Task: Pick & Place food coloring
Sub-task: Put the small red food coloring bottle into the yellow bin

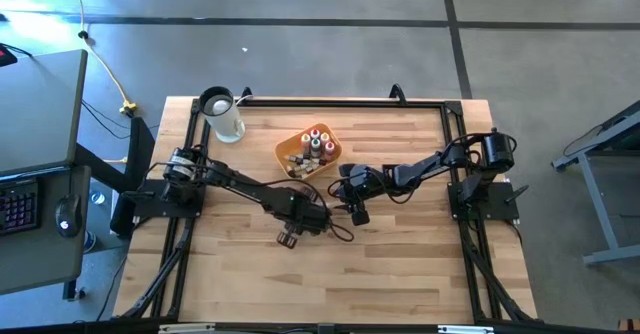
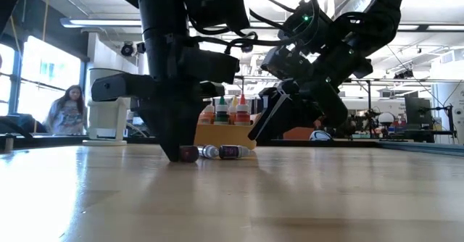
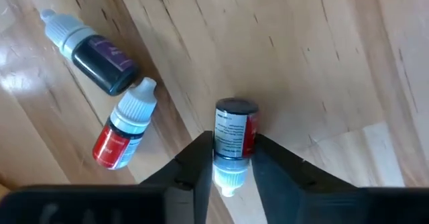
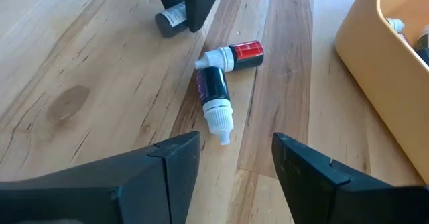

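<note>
Left gripper (image 3: 231,167) is down at the counter (image 1: 400,274), its two dark fingers (image 3: 194,163) pressed against either side of a small red-labelled bottle (image 3: 234,133) that lies flat on the wood, pale cap pointing back toward the wrist. Just beside it lie two more food coloring bottles: a red one with a white cap (image 3: 124,133) and a dark purple one (image 3: 97,53), touching each other in a loose V. From table height the held bottle shows only as a dark stub (image 2: 188,153) under the arm, with the other two (image 2: 225,152) close alongside.

Right gripper (image 4: 234,167) hangs near those same two bottles (image 4: 224,83), fingers spread apart and holding nothing, tilted down toward them.

Farther from the left gripper, toward the back of the counter, sits the yellow-orange tray (image 1: 288,154), holding several upright bottles with red, orange and green caps (image 1: 318,142); how many are in it is hard to make out. In the right wrist view only a corner of the tray (image 4: 375,70) shows, cut off at the frame. A white jug (image 1: 222,114) stands beyond the tray near the far left corner.

Bare wood stretches wide on the near side of both grippers up to the front edge. A person (image 2: 67,110) is in the room behind.
</note>
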### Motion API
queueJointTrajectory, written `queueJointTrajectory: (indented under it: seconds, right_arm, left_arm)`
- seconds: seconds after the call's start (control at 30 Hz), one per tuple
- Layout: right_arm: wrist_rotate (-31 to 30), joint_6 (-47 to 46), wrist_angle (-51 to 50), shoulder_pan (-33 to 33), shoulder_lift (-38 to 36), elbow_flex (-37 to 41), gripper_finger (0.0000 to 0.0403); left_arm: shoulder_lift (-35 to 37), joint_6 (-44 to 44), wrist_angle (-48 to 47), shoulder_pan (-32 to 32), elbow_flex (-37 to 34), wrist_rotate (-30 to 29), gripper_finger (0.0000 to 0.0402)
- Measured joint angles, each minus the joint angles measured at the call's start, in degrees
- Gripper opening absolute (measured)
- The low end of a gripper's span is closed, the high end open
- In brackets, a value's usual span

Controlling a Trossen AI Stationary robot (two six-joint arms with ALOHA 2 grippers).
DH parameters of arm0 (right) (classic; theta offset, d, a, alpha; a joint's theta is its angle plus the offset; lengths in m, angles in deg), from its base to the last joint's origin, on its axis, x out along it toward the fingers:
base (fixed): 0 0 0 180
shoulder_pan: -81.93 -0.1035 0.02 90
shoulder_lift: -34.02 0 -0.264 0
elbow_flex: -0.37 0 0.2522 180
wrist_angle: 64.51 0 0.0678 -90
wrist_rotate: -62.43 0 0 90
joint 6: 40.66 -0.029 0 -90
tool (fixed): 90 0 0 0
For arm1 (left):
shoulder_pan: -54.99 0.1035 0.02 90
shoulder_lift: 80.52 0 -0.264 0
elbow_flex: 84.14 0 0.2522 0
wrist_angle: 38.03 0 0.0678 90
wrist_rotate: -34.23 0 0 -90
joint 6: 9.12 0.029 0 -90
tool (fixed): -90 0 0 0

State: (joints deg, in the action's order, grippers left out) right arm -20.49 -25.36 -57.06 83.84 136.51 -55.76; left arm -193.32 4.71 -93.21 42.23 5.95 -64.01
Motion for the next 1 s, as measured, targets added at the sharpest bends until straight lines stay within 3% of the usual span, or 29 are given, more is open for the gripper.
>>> queueJointTrajectory:
  seconds: [0.2,0.43,0.6,0.83,1.0]
  right_arm:
    - [0.0,0.0,-0.3,0.0,0.0,0.0,0.0181]
    - [0.0,0.0,-3.6,0.0,0.0,0.0,0.0181]
    - [0.0,-0.2,-6.0,0.0,0.0,0.0,0.0181]
    - [0.0,0.0,-5.9,0.0,0.0,0.0,0.0181]
    - [0.0,0.0,-5.9,0.0,0.0,0.0,0.0181]
  left_arm:
    - [0.0,-6.7,0.2,0.0,0.0,-1.4,0.0066]
    - [-0.2,-11.1,-1.7,0.0,2.5,-3.4,0.0073]
    - [-0.2,-11.1,-7.6,0.0,6.7,-11.2,0.0075]
    - [0.0,-11.2,-20.2,1.2,12.1,-29.3,0.0075]
    - [0.0,-11.2,-21.0,6.2,13.3,-30.9,0.0075]
